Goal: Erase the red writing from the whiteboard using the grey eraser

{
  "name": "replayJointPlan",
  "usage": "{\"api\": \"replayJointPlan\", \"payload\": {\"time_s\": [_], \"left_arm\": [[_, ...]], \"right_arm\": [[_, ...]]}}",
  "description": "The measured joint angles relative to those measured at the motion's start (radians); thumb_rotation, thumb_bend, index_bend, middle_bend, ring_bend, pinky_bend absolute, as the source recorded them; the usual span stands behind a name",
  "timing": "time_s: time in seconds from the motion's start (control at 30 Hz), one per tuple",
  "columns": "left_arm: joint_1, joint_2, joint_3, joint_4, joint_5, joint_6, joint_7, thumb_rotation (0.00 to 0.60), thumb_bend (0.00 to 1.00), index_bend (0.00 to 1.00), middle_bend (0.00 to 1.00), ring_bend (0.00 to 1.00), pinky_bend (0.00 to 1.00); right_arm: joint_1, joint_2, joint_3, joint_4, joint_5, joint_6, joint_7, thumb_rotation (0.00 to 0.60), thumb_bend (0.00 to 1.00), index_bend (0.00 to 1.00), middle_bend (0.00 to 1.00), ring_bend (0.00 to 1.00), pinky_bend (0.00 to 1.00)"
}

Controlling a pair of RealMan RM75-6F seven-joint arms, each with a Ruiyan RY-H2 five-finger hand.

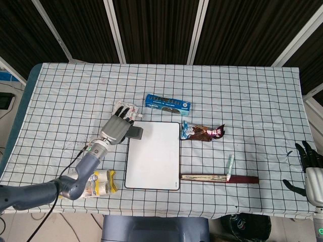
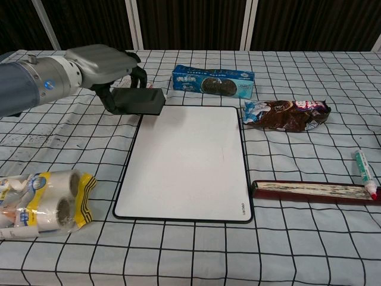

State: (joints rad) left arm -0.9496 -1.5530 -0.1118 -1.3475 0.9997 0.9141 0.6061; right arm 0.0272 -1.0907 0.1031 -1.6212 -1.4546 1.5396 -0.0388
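The whiteboard point(image 1: 154, 156) point(image 2: 187, 161) lies at the middle of the checked tablecloth, and its surface looks plain white with no red marks that I can make out. My left hand point(image 1: 116, 130) point(image 2: 101, 59) grips the grey eraser point(image 1: 135, 132) point(image 2: 140, 101) from above. The eraser is at the board's far left corner, mostly off the board over the cloth. My right hand point(image 1: 313, 166) hangs over the table's right edge, holding nothing, with its fingers apart.
A blue cookie box point(image 1: 168, 103) point(image 2: 213, 81) lies behind the board and a brown snack wrapper point(image 1: 203, 132) point(image 2: 286, 113) to its right. A marker point(image 1: 229, 167) point(image 2: 364, 173) leans on a dark red strip point(image 1: 219, 178) point(image 2: 315, 192). Wrapped tape rolls point(image 1: 96, 182) point(image 2: 41, 202) lie front left.
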Motion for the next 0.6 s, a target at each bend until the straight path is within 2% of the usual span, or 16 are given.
{"api": "replayJointPlan", "payload": {"time_s": [0.17,0.3,0.4,0.6], "left_arm": [[0.056,0.138,0.015,-0.116,0.019,0.045,-0.02,0.6,0.35,0.37,0.4,0.0,0.06],[0.119,0.249,0.049,-0.182,0.029,0.072,-0.044,0.6,0.35,0.37,0.4,0.0,0.06],[0.165,0.296,0.079,-0.191,0.04,0.078,-0.081,0.6,0.35,0.37,0.4,0.0,0.06],[0.206,0.309,0.112,-0.122,0.059,0.05,-0.165,0.6,0.35,0.37,0.4,0.0,0.06]], "right_arm": [[0.001,-0.002,-0.002,-0.003,-0.003,-0.001,-0.009,0.6,0.08,0.0,0.02,0.14,0.19],[0.002,-0.004,-0.004,-0.006,-0.005,-0.002,-0.016,0.6,0.08,0.0,0.02,0.14,0.19],[0.002,-0.005,-0.004,-0.008,-0.004,-0.003,-0.02,0.6,0.08,0.0,0.02,0.14,0.19],[0.003,-0.006,-0.003,-0.009,-0.002,-0.005,-0.022,0.6,0.08,0.0,0.02,0.14,0.19]]}}
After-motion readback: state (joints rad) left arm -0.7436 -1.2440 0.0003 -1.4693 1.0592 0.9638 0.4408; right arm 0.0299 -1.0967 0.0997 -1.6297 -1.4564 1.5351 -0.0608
